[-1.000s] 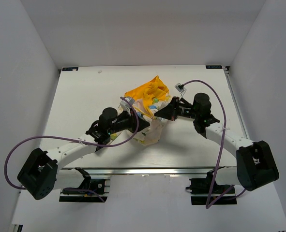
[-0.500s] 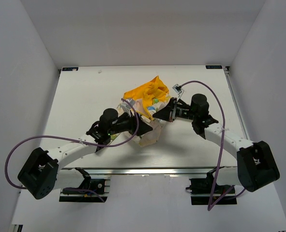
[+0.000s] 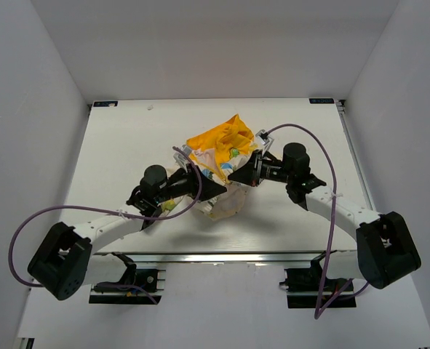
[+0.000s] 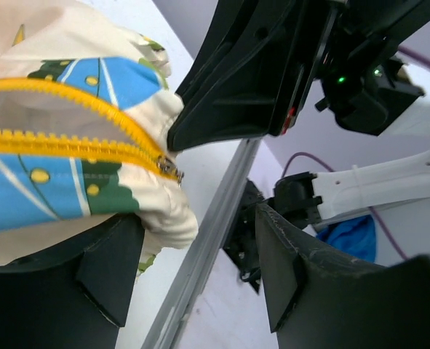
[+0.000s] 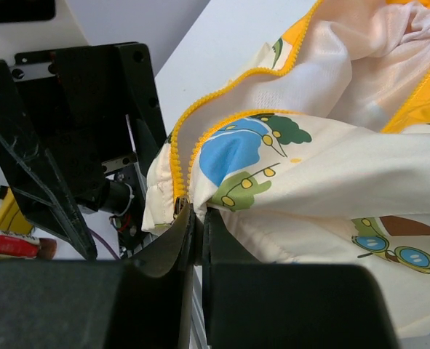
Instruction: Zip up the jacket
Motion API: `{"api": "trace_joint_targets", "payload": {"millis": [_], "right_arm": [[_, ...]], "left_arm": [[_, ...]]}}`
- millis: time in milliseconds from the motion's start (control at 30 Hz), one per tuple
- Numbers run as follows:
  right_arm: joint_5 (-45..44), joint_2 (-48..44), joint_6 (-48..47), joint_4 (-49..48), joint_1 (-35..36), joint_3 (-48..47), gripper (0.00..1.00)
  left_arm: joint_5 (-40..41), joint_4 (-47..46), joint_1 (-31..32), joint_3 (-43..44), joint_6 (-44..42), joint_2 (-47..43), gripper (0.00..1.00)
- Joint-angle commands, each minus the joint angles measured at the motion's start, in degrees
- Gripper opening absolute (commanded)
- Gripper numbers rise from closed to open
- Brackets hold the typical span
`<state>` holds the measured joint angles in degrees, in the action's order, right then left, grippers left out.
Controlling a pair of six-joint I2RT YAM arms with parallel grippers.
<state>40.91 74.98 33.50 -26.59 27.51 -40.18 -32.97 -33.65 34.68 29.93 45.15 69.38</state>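
The jacket [image 3: 222, 156] lies bunched at the table's middle, cream with cartoon prints and the yellow hood at the far side. In the right wrist view its yellow zipper [image 5: 222, 94] runs down to the slider [image 5: 180, 205]. My right gripper [image 5: 198, 214] is shut on the slider's pull at the hem, and shows in the top view [image 3: 233, 177] at the jacket's near right. My left gripper [image 4: 200, 214] is open, its left finger [image 4: 91, 269] against the jacket's hem [image 4: 167, 218] just below the slider [image 4: 169, 167]. In the top view the left gripper [image 3: 204, 182] is at the jacket's near left.
The white table [image 3: 127, 145] has white walls on three sides. An aluminium rail [image 4: 207, 240] runs along its near edge. Purple cables [image 3: 302, 127] loop from both arms. The two grippers sit close together, tip to tip.
My left arm has barely moved and its jaws have spread open off the hem. My right gripper has shifted slightly left, still holding the zipper pull.
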Motion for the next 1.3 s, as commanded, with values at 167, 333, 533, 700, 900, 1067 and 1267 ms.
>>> {"api": "trace_joint_targets", "payload": {"millis": [167, 333, 533, 700, 900, 1067, 1267], "right_arm": [[-2.14, -1.33, -2.82, 0.66, 1.14, -1.74, 0.0], [-3.37, -1.68, -3.52, 1.62, 1.15, -1.56, 0.0], [-3.38, -1.94, -4.14, 2.24, 1.32, -1.83, 0.0], [-3.38, -2.47, -4.76, 2.42, 1.94, -1.83, 0.0], [-2.94, -3.0, -4.32, 2.24, 2.11, -1.92, 0.0], [-2.23, -2.56, -3.18, 1.19, 2.11, -2.44, 0.0], [-1.62, -2.12, 0.42, -2.32, 2.2, -2.88, 0.0]], "left_arm": [[-4.55, -12.04, -0.57, 0.57, 7.14, 6.2, 0.58], [-4.29, -13.37, -0.66, -0.22, 7.68, 5.59, 0.46], [-1.83, -10.21, -0.75, -0.4, 6.71, 4.18, 0.4], [-1.92, -5.82, -0.75, 2.14, 5.57, 6.11, 0.29], [-1.22, -2.92, -0.75, 2.5, 4.16, 6.47, 0.0], [-0.26, -5.81, -0.66, 0.13, 3.99, 4.62, 0.0], [0.01, 0.05, -0.31, 0.39, 0.48, 3.04, 0.0]]}}
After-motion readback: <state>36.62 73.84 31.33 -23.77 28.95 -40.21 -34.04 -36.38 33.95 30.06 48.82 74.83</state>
